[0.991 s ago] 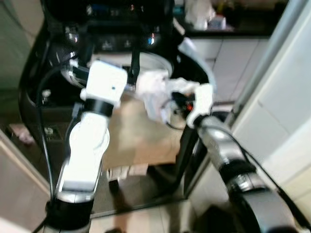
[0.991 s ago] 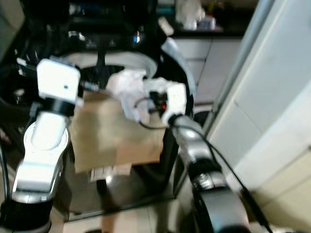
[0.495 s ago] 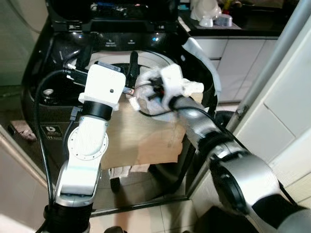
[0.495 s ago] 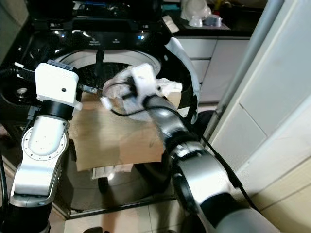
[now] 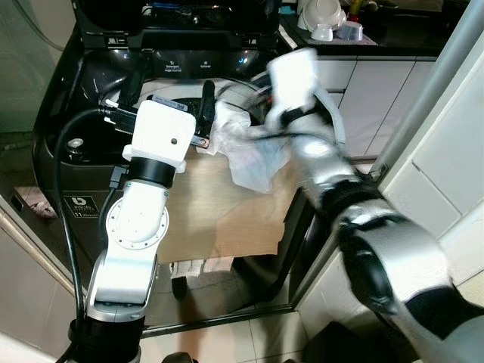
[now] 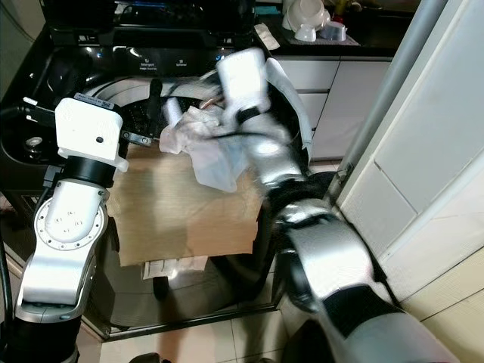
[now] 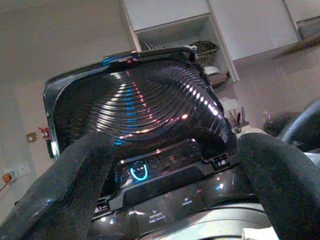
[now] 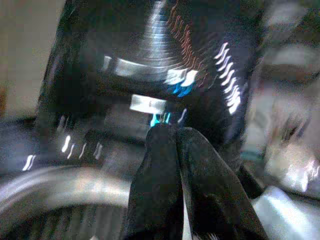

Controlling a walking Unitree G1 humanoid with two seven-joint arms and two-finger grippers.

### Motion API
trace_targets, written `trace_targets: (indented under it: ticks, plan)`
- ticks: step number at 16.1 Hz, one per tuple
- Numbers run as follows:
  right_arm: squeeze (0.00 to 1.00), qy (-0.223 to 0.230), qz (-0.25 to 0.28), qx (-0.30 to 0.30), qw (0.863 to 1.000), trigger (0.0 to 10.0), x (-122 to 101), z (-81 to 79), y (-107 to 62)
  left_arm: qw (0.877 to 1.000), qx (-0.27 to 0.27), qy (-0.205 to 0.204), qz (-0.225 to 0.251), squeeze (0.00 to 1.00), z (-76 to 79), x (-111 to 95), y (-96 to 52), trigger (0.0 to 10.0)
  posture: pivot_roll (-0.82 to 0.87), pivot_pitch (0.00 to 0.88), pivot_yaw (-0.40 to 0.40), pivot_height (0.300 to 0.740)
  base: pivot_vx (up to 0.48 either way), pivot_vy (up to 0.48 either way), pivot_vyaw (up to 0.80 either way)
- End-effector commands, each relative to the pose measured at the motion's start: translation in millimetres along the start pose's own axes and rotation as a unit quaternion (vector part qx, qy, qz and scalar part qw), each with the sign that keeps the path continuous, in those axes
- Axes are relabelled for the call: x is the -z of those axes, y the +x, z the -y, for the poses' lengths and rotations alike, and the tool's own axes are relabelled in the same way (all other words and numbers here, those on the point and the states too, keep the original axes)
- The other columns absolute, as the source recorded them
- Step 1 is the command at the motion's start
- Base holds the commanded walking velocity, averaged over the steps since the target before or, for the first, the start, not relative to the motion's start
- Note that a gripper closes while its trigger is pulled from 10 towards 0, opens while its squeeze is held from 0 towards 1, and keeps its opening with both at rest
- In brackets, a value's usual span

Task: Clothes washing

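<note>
Left eye view puts the right hand [image 5: 253, 106] over the open washing machine [image 5: 91, 68], a pale garment [image 5: 249, 151] lying below it across the drum rim; pick it up and carry it further in over the opening before letting go, so no fabric drapes outside. Left wrist view shows the left hand [image 7: 165, 185] spread wide and empty beneath the raised lid [image 7: 135, 105]. Right wrist view, badly blurred, seems to show the right hand's fingers [image 8: 165, 170] pinched together.

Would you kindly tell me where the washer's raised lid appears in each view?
Left eye view: lid along the top edge.
Right eye view: lid at top, left of centre.
Left wrist view: lid central, ribbed.
Right wrist view: lid blurred, dark, reflective.
Shared landmark: blue-lit control panel beneath it.
</note>
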State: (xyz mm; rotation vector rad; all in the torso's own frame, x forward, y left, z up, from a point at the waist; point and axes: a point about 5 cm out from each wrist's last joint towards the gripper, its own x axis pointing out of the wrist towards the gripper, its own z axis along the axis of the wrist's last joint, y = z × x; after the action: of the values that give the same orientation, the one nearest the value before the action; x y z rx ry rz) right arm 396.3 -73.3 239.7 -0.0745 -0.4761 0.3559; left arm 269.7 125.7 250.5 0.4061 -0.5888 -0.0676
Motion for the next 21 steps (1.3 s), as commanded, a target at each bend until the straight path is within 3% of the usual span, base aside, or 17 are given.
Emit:
trace_targets:
  ticks: [1,3,4,5,6,7,8,10,12,14,18,21]
  plan:
    - [0.00,0.017,0.017,0.015,1.000,10.0,6,11.8,-14.8,1.000,0.008,-0.005,0.000,0.00,2.8,0,1.0,10.0,0.07,0.000,-0.049,0.740,0.000,0.000,0.00]
    - [0.00,0.074,-0.020,-0.041,0.996,10.0,33,2.7,-51.9,1.000,0.013,-0.007,-0.002,0.00,3.9,2,2.5,10.0,0.05,0.000,-0.044,0.740,0.000,0.000,0.00]
    - [0.00,0.095,-0.018,-0.068,0.993,10.0,34,-1.0,-65.8,1.000,0.013,-0.007,-0.002,0.00,3.2,3,3.0,10.0,0.04,0.000,-0.042,0.740,0.000,0.000,0.00]
    - [0.00,0.126,-0.005,-0.100,0.987,10.0,21,-0.8,-80.6,1.000,0.013,-0.008,-0.002,0.00,3.1,4,3.5,10.0,0.02,0.000,-0.035,0.740,0.000,0.000,0.00]
    - [0.00,0.139,-0.001,-0.114,0.984,10.0,14,-0.8,-86.4,1.000,0.014,-0.009,-0.002,0.00,3.4,4,3.7,10.0,0.01,0.000,-0.035,0.740,0.000,0.000,0.00]
    - [0.00,0.166,-0.013,-0.157,0.974,10.0,6,-1.7,-101.9,1.000,0.015,-0.011,-0.001,0.00,4.6,5,5.1,10.0,0.00,0.000,-0.031,0.740,0.000,0.000,0.00]
    - [0.00,0.173,-0.041,-0.183,0.967,10.0,15,-3.0,-113.4,1.000,0.015,-0.014,0.003,0.00,5.6,4,6.9,10.0,0.00,0.000,-0.030,0.740,0.000,0.000,0.00]
    - [0.00,0.176,-0.076,-0.175,0.966,10.0,37,-4.9,-115.2,1.000,0.015,-0.017,0.005,0.00,6.7,5,10.2,10.0,0.00,0.000,-0.023,0.740,0.000,0.000,0.00]
    - [0.00,0.161,-0.162,-0.163,0.960,10.0,74,-20.1,-110.2,1.000,0.016,-0.017,0.013,0.00,7.3,3,13.6,10.0,0.02,0.000,-0.021,0.740,0.000,0.000,0.00]
    - [0.00,0.157,-0.205,-0.175,0.950,10.0,87,-34.3,-101.8,1.000,0.012,-0.014,0.017,0.00,5.7,2,14.5,10.0,0.04,0.000,-0.029,0.740,0.000,0.000,0.00]
    - [0.00,0.123,-0.223,-0.197,0.947,10.0,89,-50.1,-79.8,1.000,0.001,-0.003,0.017,0.00,2.0,1,11.6,10.0,0.08,0.000,-0.054,0.740,0.000,0.000,0.00]
    - [0.00,0.039,-0.228,-0.196,0.953,10.0,83,-55.1,-60.9,1.000,-0.002,0.000,0.016,0.00,1.4,1,10.4,10.0,0.09,0.000,-0.061,0.740,0.000,0.000,0.00]
